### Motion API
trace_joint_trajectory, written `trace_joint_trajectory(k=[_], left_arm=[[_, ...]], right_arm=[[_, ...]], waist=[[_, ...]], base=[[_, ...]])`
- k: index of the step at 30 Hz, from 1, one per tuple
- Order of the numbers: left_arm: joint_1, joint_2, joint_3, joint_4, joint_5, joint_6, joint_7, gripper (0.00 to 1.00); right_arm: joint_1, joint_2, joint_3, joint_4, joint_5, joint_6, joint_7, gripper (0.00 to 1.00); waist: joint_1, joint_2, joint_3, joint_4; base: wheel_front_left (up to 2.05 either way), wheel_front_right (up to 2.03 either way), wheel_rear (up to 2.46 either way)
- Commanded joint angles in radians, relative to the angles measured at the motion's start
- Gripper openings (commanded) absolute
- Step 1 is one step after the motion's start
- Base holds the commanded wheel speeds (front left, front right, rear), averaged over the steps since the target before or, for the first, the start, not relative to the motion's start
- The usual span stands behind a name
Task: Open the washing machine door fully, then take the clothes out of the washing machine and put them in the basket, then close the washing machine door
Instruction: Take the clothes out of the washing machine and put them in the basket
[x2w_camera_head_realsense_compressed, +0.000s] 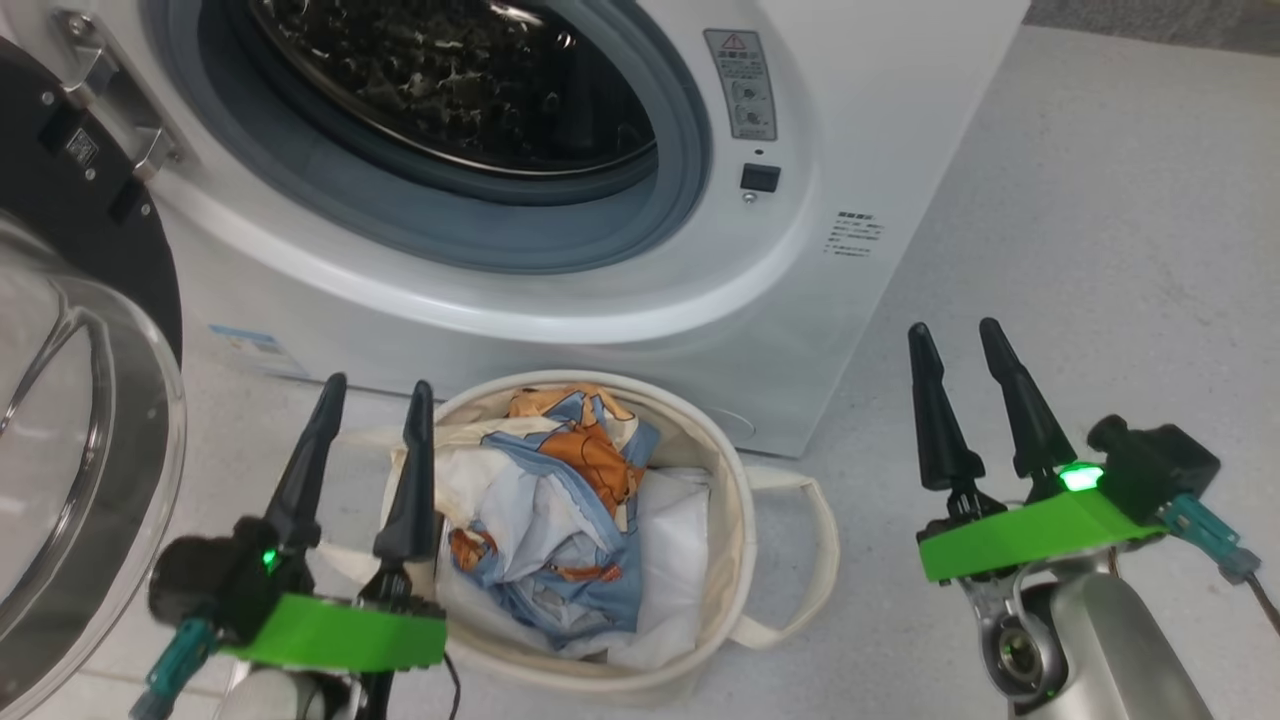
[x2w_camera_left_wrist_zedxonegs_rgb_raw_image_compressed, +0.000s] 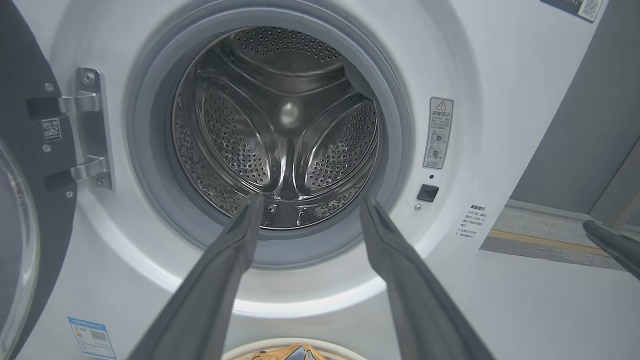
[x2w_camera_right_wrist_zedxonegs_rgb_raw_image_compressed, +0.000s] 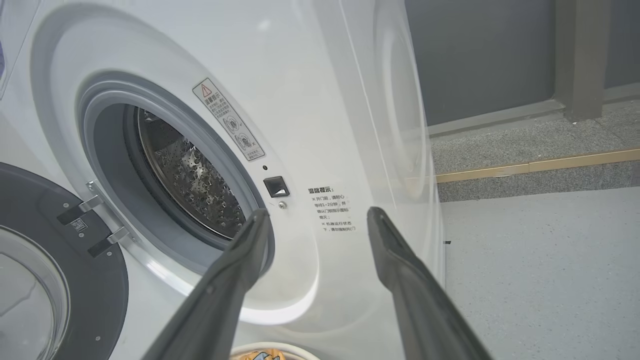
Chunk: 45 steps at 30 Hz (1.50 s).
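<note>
The washing machine door (x2w_camera_head_realsense_compressed: 70, 230) stands swung wide on the robot's left. Its black rim and bulging glass are just beside the left pincer (x2w_camera_head_realsense_compressed: 378, 384), whose fingers are spread apart in open air. The right pincer (x2w_camera_head_realsense_compressed: 952, 326) hovers over bare floor (x2w_camera_head_realsense_compressed: 1120, 250) off the machine's right corner, fingers likewise apart, with open room all round it.

The washing machine (x2w_camera_head_realsense_compressed: 860, 110) stands across the far side. In the left wrist view its drum (x2w_camera_left_wrist_zedxonegs_rgb_raw_image_compressed: 285, 125) shows perforated metal inside the grey seal (x2w_camera_left_wrist_zedxonegs_rgb_raw_image_compressed: 150, 165). The hinge (x2w_camera_left_wrist_zedxonegs_rgb_raw_image_compressed: 90, 130) sits at the opening's left edge and the latch slot (x2w_camera_head_realsense_compressed: 759, 177) at its right.

The basket (x2w_camera_head_realsense_compressed: 735, 500) sits on the floor close to the machine's lower front; I cannot tell whether they touch. It lies between the two pincers, nearer the left one, whose inner finger overlaps its rim in the head view. The clothes (x2w_camera_head_realsense_compressed: 570, 500) lie bunched inside the basket on a white sheet (x2w_camera_head_realsense_compressed: 675, 540). One loop handle (x2w_camera_head_realsense_compressed: 815, 540) juts out toward the right pincer.
</note>
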Motion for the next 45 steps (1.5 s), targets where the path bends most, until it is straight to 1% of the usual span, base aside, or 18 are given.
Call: trace_joint_trajectory(k=[1, 9, 16, 28, 45], left_arm=[[0.002, 0.003, 0.038, -0.045, 0.015, 0.005, -0.006, 1.0], [0.098, -0.004, 0.088, -0.043, 0.039, 0.02, -0.006, 1.0], [0.137, -0.007, 0.049, 0.0, 0.07, 0.012, -0.006, 1.0], [0.152, -0.01, 0.015, 0.044, 0.066, 0.013, -0.006, 1.0], [0.151, -0.01, 0.006, 0.047, 0.064, 0.02, -0.006, 1.0]], right_arm=[[0.003, 0.005, 0.016, -0.039, 0.008, 0.001, -0.012, 1.0], [0.05, 0.005, 0.003, -0.048, 0.015, 0.001, -0.012, 1.0], [0.083, 0.005, -0.013, -0.041, 0.027, 0.001, -0.012, 1.0], [0.114, 0.005, -0.002, 0.005, 0.022, 0.001, -0.012, 1.0], [0.105, 0.005, 0.004, 0.029, 0.016, 0.001, -0.012, 1.0]], waist=[[0.0, -0.0001, -0.005, -0.004], [0.0, -0.0001, -0.044, -0.021], [0.0, -0.0001, -0.082, -0.019], [0.0, -0.0001, -0.154, -0.019], [0.0, -0.0001, -0.156, -0.026]], base=[[0.0, 0.0, 0.0], [0.0, 0.0, 0.0], [0.0, 0.0, 0.0], [0.0, 0.0, 0.0], [0.0, 0.0, 0.0]])
